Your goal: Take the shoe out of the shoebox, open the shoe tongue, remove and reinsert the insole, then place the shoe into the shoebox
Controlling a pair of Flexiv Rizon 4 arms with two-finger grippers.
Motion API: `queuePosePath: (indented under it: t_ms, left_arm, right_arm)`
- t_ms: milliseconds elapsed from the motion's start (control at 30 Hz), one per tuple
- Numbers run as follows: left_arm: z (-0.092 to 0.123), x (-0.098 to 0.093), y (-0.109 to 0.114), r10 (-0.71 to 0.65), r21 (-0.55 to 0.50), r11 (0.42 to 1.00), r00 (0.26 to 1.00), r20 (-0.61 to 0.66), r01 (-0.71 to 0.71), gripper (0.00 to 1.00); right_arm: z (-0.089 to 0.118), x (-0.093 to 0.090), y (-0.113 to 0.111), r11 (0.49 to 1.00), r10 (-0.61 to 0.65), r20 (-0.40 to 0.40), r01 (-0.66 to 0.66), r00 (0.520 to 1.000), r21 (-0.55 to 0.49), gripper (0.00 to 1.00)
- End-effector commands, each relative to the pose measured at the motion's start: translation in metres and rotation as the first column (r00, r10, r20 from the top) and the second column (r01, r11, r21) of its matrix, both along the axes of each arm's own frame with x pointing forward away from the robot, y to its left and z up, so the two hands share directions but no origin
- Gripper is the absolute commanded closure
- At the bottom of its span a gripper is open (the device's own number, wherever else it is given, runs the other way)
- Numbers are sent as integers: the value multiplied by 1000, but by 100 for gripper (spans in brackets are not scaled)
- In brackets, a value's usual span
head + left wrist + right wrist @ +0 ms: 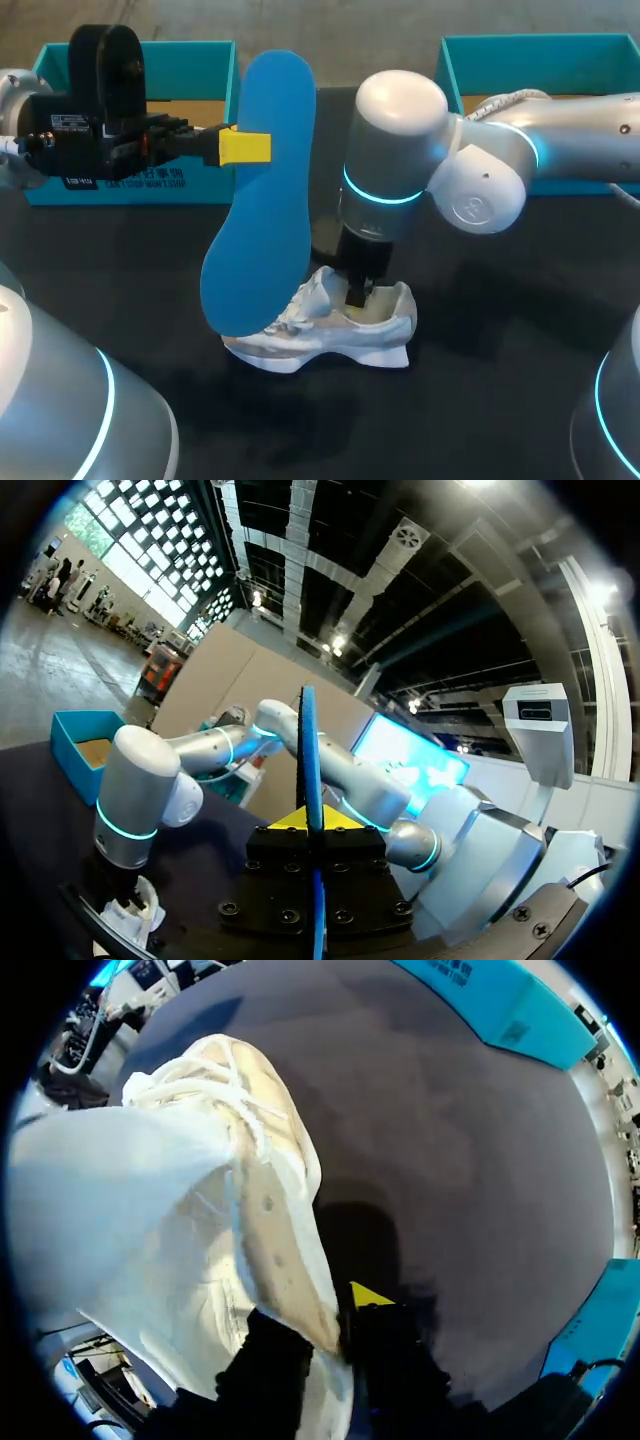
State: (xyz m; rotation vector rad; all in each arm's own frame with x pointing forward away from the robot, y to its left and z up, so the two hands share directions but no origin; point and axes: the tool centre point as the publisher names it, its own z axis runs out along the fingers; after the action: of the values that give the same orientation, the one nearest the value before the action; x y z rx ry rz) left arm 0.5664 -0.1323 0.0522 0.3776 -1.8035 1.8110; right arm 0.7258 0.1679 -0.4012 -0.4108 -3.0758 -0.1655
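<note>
What matters for putting it back is how the insole [258,235] [308,750] sits against the shoe [330,335] [170,1190]. The insole hangs above the shoe with its long axis close to upright, leaning a little. The shoe lies on its sole on the dark tabletop [500,300], long axis level, so the two are nearly crosswise. The insole's lower rounded end is over the shoe's laced front, and I cannot tell whether it touches. The open mouth is toward the shoe's heel end, past that hanging end. My left claw [250,147] [312,825] is clamped on the insole's upper half, a finger on each flat face, high above the shoe. My right claw [357,292] [335,1322] reaches straight down into the shoe's mouth. It is pinched on the side wall of the collar, one finger inside and one outside, so it is the nearer arm but is busy steadying. I judge the insole needs tipping toward level and lining up with the shoe before it goes in. The insole is a plain bright blue foot-shaped sheet, thin seen edge-on. The shoe is a white and cream trainer with loose laces. The left shoebox [130,120] and right shoebox [545,95], both teal, stand well behind the shoe.
</note>
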Motion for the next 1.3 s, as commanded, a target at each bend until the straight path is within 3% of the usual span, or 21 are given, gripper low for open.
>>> queuePosePath:
  t_ms: [33, 433, 933, 1133, 1300]
  left_arm:
    - [0, 0, 0, 0, 0, 1000, 1000, 1, 0, 100]
    - [0, 0, 0, 0, 0, 1000, 1000, 1, 0, 100]
    - [0, 0, 0, 0, 0, 1000, 1000, 1, 0, 100]
    - [0, 0, 0, 0, 0, 1000, 1000, 1, 0, 100]
    - [0, 0, 0, 0, 0, 1000, 1000, 1, 0, 100]
  right_arm:
    - [2, -3, -3, 1000, -11, 18, 11, 1000, 6, 100]
    - [24, -13, -3, 999, -44, 36, 43, 998, 14, 100]
    - [54, -24, 1, 961, -270, -23, 271, 963, 50, 100]
    - [60, -34, 4, 911, -406, -23, 406, 914, 71, 100]
    - [63, -44, 8, 820, -568, -34, 569, 822, 58, 100]
